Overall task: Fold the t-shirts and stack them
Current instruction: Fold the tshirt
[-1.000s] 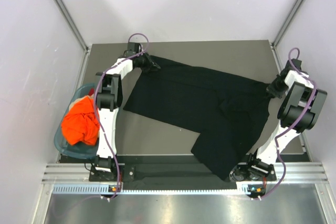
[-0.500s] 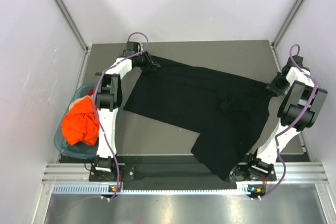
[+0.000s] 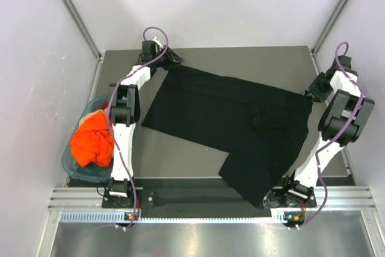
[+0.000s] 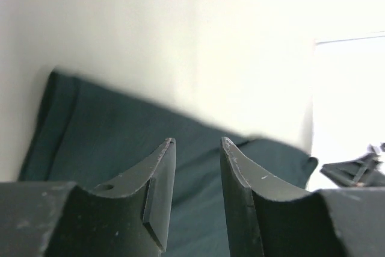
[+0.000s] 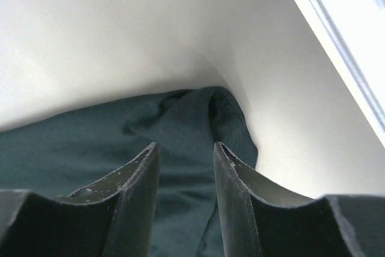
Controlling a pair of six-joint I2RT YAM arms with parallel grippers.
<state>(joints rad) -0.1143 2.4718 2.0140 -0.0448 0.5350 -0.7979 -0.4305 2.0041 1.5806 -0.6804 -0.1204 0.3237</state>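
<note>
The black t-shirt (image 3: 228,112) lies spread flat across the table, one part reaching toward the near edge. My left gripper (image 3: 172,58) hovers just off its far left corner. In the left wrist view that gripper (image 4: 197,141) is open, with nothing between its fingers and the dark cloth (image 4: 108,130) beyond them. My right gripper (image 3: 313,92) stands at the shirt's right edge. It (image 5: 185,144) is open too, over a bunched corner of the cloth (image 5: 198,109). The orange t-shirt (image 3: 91,139) lies crumpled in the basket at the left.
The teal plastic basket (image 3: 69,164) sits at the table's left edge beside the left arm. Grey tabletop (image 3: 252,58) shows beyond the black shirt, with white walls close around. A metal rail (image 3: 198,200) runs along the near edge.
Both grippers have opened, let go of the black shirt's corners and drawn back toward the far edge. The shirt now lies flat.
</note>
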